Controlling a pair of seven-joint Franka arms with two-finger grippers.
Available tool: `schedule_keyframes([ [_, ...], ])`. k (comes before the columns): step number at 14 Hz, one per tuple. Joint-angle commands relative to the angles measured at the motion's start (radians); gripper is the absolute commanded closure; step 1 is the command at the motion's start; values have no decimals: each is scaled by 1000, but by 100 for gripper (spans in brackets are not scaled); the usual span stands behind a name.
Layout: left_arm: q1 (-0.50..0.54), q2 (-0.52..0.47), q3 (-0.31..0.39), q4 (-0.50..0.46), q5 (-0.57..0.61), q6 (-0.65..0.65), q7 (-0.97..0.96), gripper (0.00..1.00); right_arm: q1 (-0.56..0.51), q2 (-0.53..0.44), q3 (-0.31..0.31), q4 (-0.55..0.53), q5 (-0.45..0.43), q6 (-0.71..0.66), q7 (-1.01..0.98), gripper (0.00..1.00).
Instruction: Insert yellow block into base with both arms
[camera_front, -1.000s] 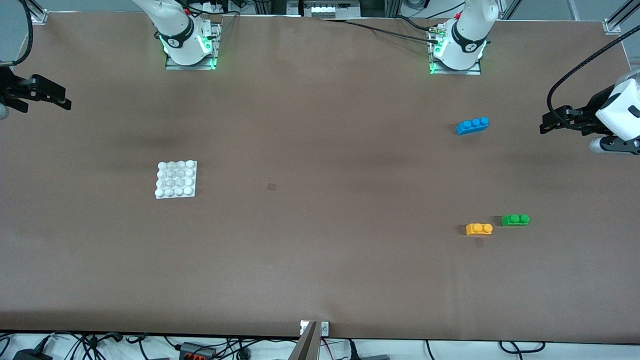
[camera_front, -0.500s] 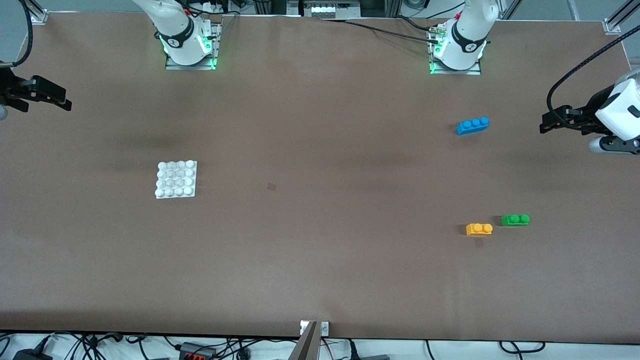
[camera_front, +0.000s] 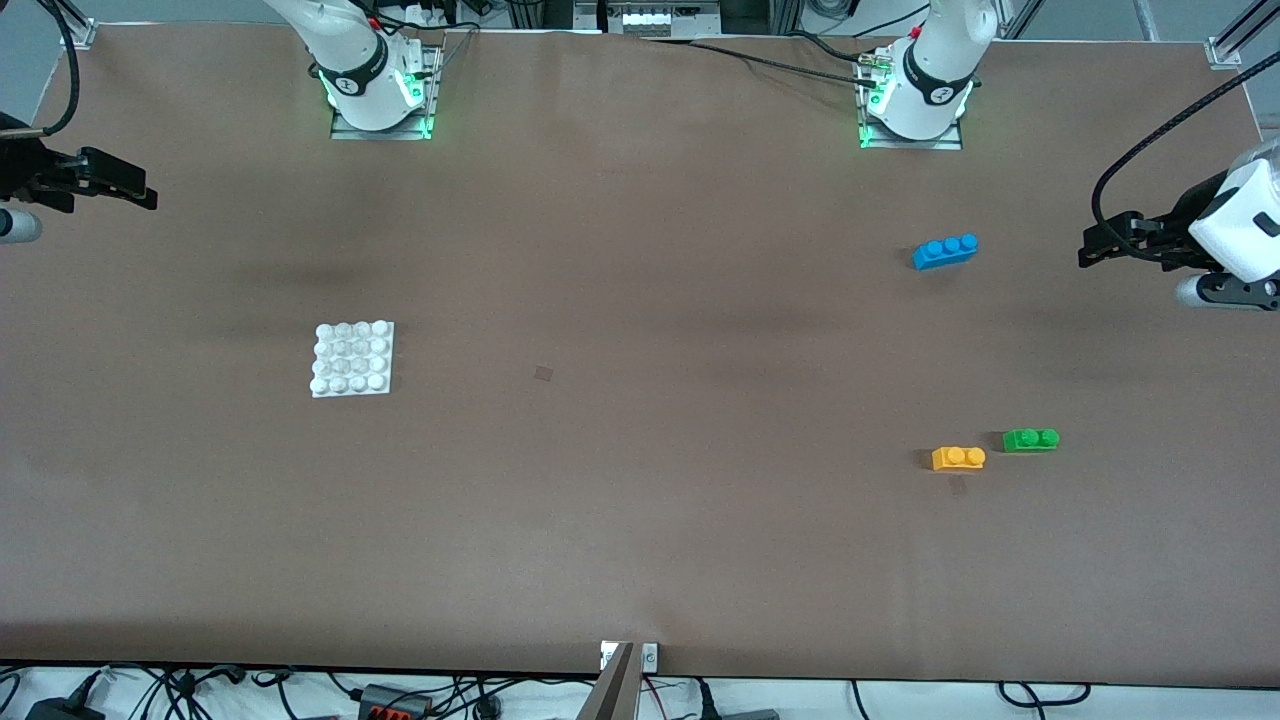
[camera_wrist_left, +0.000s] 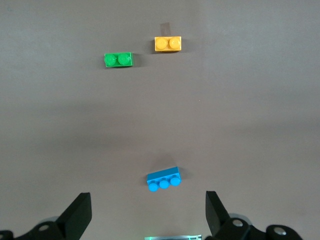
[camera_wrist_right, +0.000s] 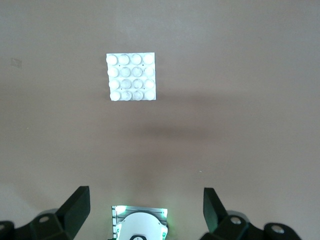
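Observation:
The yellow block (camera_front: 958, 458) lies on the brown table toward the left arm's end, studs up; it also shows in the left wrist view (camera_wrist_left: 168, 44). The white base (camera_front: 352, 359) lies flat toward the right arm's end and shows in the right wrist view (camera_wrist_right: 131, 77). My left gripper (camera_front: 1088, 251) is open and empty, high over the table's edge at the left arm's end; its jaws stand wide apart in the left wrist view (camera_wrist_left: 147, 207). My right gripper (camera_front: 145, 195) is open and empty, high over the edge at the right arm's end (camera_wrist_right: 146, 196).
A green two-stud brick (camera_front: 1030, 439) lies beside the yellow block (camera_wrist_left: 118, 60). A blue three-stud brick (camera_front: 945, 251) lies farther from the front camera, near the left arm's base (camera_front: 915, 95), and shows in the left wrist view (camera_wrist_left: 163, 180). The right arm's base (camera_front: 372, 85) stands at the table's edge.
My right gripper has shifted a little inward over the table and toward the robots' side. The left gripper and all the bricks have stayed put.

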Motion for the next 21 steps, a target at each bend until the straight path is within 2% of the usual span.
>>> schedule_keyframes([
  [1,-2,21,6,16,-18,-7,21,0,-18,37,11,11,-2,-2,9,0],
  [3,1,61,6,16,-23,9,23,0,-21,123,8,51,-2,-2,6,0],
  [6,-1,103,8,16,-37,89,18,0,-23,276,7,49,3,4,9,0],
  [8,-2,158,6,18,-66,132,17,0,-12,365,7,31,6,76,26,0],
  [9,-2,190,6,37,-95,144,17,0,-13,391,7,-6,8,163,27,0],
  [10,-2,248,6,106,-124,151,12,0,-23,413,8,-42,33,264,27,0],
  [12,-13,361,6,185,-132,151,9,0,-55,448,7,-121,223,380,12,0],
  [13,-24,408,5,195,-130,167,9,0,-56,471,7,-136,260,407,9,0],
  [16,-30,536,6,209,-120,362,18,0,-56,550,7,-139,261,498,1,0],
  [19,-65,609,11,209,-103,445,17,0,-50,593,7,-152,261,552,-31,0],
  [21,-65,644,11,209,-101,473,20,0,-43,588,14,-190,261,607,-69,0],
])
